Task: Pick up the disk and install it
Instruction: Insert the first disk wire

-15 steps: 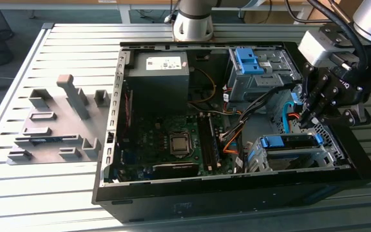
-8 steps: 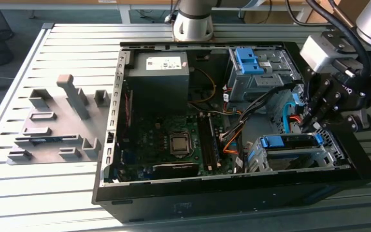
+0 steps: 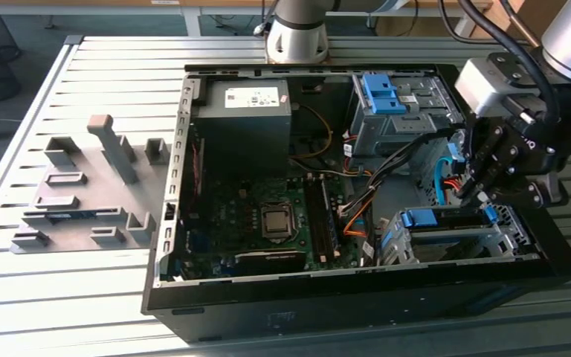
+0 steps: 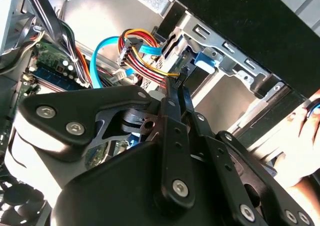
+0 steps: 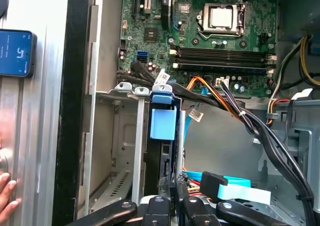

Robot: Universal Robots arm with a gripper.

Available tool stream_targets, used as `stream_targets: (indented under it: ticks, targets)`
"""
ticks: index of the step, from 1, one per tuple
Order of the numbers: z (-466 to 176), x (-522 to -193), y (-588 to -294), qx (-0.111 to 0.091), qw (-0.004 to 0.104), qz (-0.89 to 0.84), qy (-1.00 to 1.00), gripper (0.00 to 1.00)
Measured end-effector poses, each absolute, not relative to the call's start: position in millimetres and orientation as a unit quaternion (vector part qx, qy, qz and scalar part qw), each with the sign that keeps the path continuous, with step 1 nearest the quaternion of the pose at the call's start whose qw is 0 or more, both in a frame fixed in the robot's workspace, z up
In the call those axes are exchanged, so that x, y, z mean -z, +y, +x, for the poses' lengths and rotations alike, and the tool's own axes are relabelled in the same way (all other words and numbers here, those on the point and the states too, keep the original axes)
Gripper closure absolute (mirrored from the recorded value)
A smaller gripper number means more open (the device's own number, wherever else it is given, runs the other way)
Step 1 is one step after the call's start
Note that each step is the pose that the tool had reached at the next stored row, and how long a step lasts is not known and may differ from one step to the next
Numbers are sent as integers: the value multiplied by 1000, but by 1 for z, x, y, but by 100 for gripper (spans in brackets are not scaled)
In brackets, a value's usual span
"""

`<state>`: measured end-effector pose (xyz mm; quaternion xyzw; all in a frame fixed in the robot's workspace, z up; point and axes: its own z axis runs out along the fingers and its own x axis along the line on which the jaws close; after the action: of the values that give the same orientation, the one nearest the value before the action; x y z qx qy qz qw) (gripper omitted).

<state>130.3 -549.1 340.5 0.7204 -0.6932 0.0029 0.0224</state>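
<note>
Black gripper (image 3: 474,195) hangs over the drive cage (image 3: 508,236) in the exterior view. Second wrist view: fingers (image 4: 172,104) pressed together, next to the disk (image 4: 200,81). First wrist view: disk (image 5: 162,131) stands edgewise inside that cage. Stiff, fairly heavy, shock-sensitive; hold its blue frame.

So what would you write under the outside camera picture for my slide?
Black robot gripper hangs over the blue-framed disk seated in the open black computer case's metal drive cage.

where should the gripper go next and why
Probably straight back up out of the case. The disk already stands on edge in the metal drive cage, its blue carrier tab at the cage rim, and the gripper sits closed against its rear edge, so pushing further looks unneeded.
</note>
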Motion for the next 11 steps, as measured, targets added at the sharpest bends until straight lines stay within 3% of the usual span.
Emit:
stream_targets:
  ticks: [11]
  targets:
    - [130,-340,-549,-3,22,719,-695,84]
